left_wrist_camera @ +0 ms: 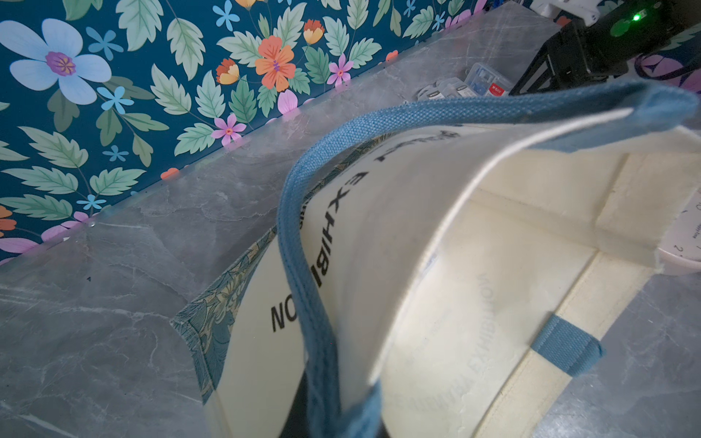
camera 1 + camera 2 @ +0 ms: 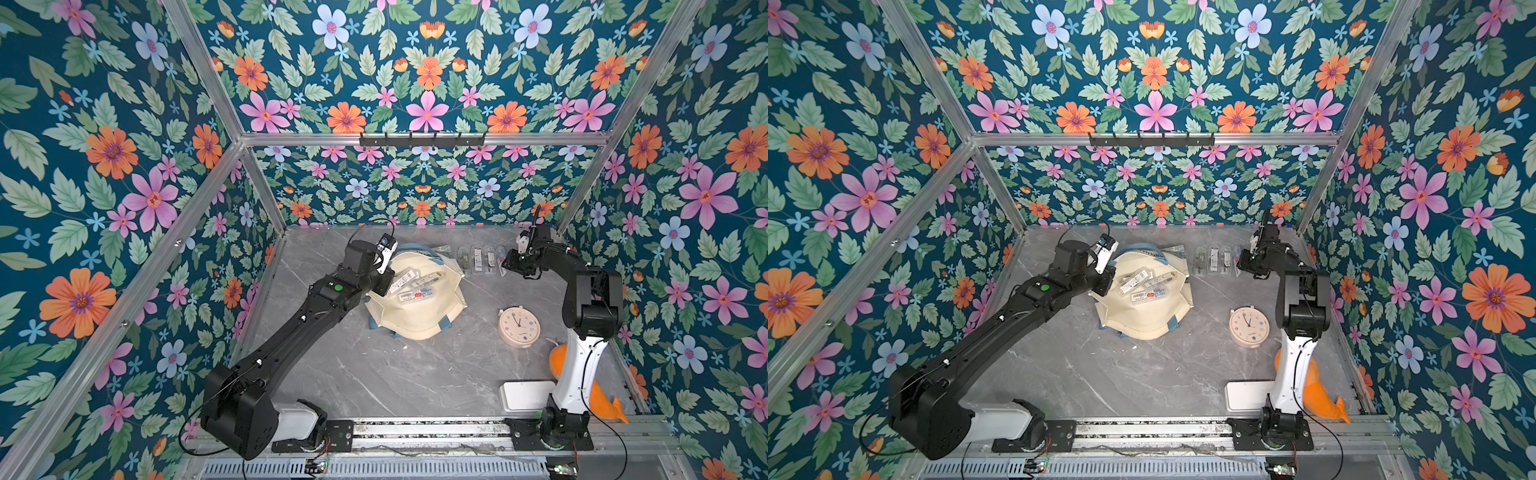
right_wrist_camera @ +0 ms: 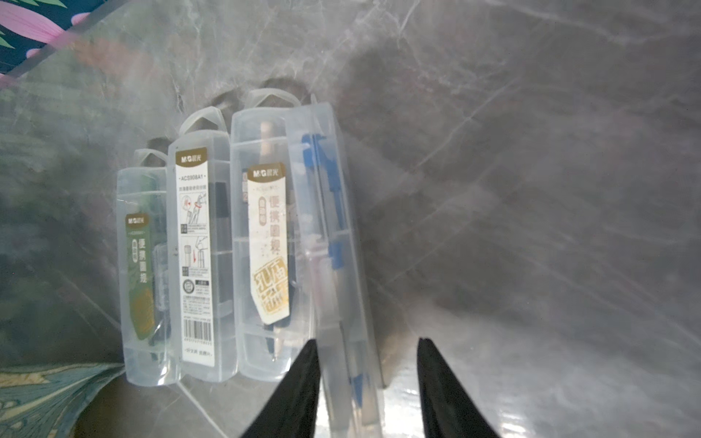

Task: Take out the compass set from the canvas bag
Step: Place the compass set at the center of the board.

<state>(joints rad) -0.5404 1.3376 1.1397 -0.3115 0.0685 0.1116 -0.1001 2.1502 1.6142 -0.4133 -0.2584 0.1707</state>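
Note:
The cream canvas bag [image 2: 415,322] [image 2: 1144,320] lies open on the grey table, with several clear compass set cases [image 2: 415,286] showing in its mouth. My left gripper [image 2: 381,286] [image 1: 341,428] is shut on the bag's rim and blue strap [image 1: 299,242], holding that side up. More compass set cases [image 2: 482,258] [image 3: 197,258] lie in a row at the back right. My right gripper [image 2: 505,268] [image 3: 368,341] hangs open over the row's end. A case with a blue compass [image 3: 333,235] stands on edge between the jaws, against one finger and apart from the other.
A pink alarm clock [image 2: 519,327] lies right of the bag. Near the right arm's base are a white flat box [image 2: 525,395] and an orange soft toy [image 2: 600,395]. A black hook rail [image 2: 422,139] runs along the back wall. The bag's paisley panel [image 3: 45,394] lies close to the row.

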